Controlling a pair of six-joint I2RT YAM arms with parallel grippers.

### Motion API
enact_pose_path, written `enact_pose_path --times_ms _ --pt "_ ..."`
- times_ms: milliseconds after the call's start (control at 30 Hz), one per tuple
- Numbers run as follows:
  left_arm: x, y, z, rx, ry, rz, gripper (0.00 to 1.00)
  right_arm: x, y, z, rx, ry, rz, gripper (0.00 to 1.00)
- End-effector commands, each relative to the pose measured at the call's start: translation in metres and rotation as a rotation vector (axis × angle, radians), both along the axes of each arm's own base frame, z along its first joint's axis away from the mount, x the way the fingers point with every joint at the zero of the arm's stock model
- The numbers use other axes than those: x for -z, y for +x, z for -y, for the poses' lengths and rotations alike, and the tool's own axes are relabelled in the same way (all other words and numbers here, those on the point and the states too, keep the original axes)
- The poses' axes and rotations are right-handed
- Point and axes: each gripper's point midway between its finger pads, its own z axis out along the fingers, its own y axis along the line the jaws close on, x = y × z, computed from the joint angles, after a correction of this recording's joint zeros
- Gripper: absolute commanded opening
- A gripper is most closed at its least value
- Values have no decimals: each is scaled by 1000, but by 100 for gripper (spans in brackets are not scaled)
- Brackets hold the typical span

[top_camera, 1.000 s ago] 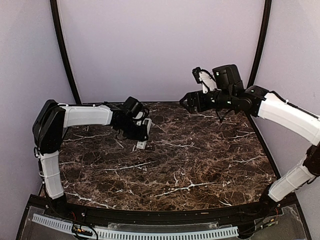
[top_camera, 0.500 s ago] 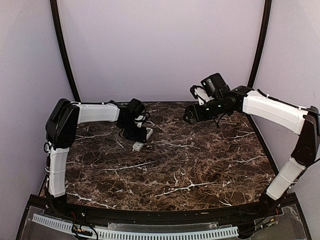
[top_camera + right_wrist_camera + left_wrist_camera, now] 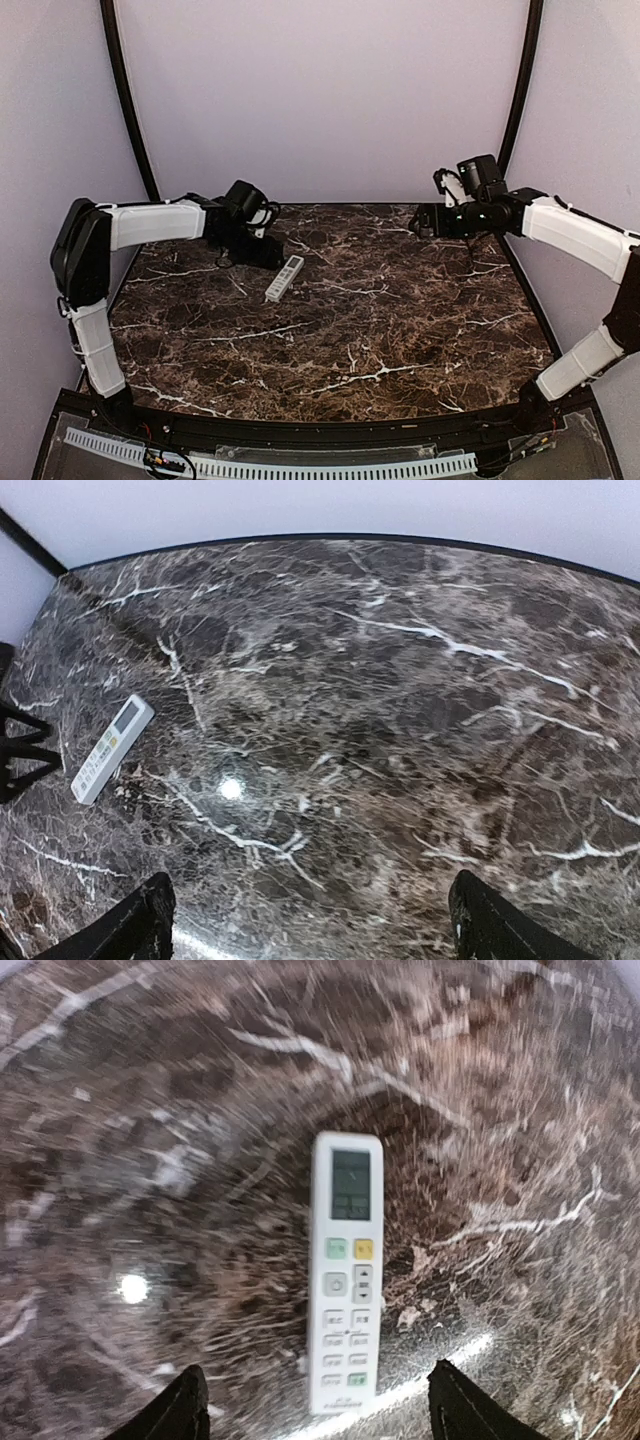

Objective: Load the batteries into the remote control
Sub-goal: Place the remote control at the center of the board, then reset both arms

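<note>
The remote control (image 3: 284, 278) is a slim white bar lying flat on the marble table at the back left, buttons and small screen up. It also shows in the left wrist view (image 3: 346, 1270) and far left in the right wrist view (image 3: 112, 748). My left gripper (image 3: 268, 256) is open and empty, just behind and left of the remote; in its own view (image 3: 315, 1385) the jaws stand wide on either side of the remote's near end without touching it. My right gripper (image 3: 418, 222) is open and empty at the back right, above bare table (image 3: 312, 883). No batteries are in view.
The dark brown marble table (image 3: 380, 330) has a black rim along its far edge and purple walls behind. The left gripper's black fingers (image 3: 15, 745) show at the left edge of the right wrist view, beside the remote.
My left gripper has pulled back a little to the left, leaving the remote lying free on the table. My right gripper has swung right and back, away from the table's middle.
</note>
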Motion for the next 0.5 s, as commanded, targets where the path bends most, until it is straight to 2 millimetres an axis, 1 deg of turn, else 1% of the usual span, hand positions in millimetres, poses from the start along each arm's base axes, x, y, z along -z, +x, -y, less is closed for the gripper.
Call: enact_pose_path --times_ms 0,33,67,100,133,167,200,233,267,333,367,400,433,467 --pt "-120 44 -76 -261 -129 440 76 -41 19 71 185 118 229 92" --pt "-136 45 -102 -352 -122 508 76 -39 20 91 230 128 252 92" --pt "-127 48 -132 -433 -108 545 78 -35 20 108 267 139 279 92" --pt "-139 45 -157 -523 -86 614 79 -32 19 123 294 150 313 93" --pt "-126 42 -184 -592 -57 646 81 -26 17 137 316 155 339 93" --pt "-137 37 -207 -667 -11 717 82 -22 16 153 347 158 365 93" --pt "-130 32 -226 -722 14 770 85 -16 13 161 365 157 377 93" --pt "-134 26 -245 -773 85 827 86 -10 10 166 384 150 386 94" --pt "-129 18 -256 -806 117 876 87 -6 8 171 409 137 393 94" --pt "-124 10 -267 -808 188 925 88 5 5 180 463 123 390 96" --pt "-115 7 -270 -795 235 918 89 9 3 184 483 114 387 97" --pt "-118 7 -274 -815 250 943 91 13 3 189 514 107 386 97" --pt "-112 6 -276 -790 308 941 92 17 2 193 539 102 386 97" --pt "-118 7 -280 -803 330 974 93 19 3 194 548 101 391 97"
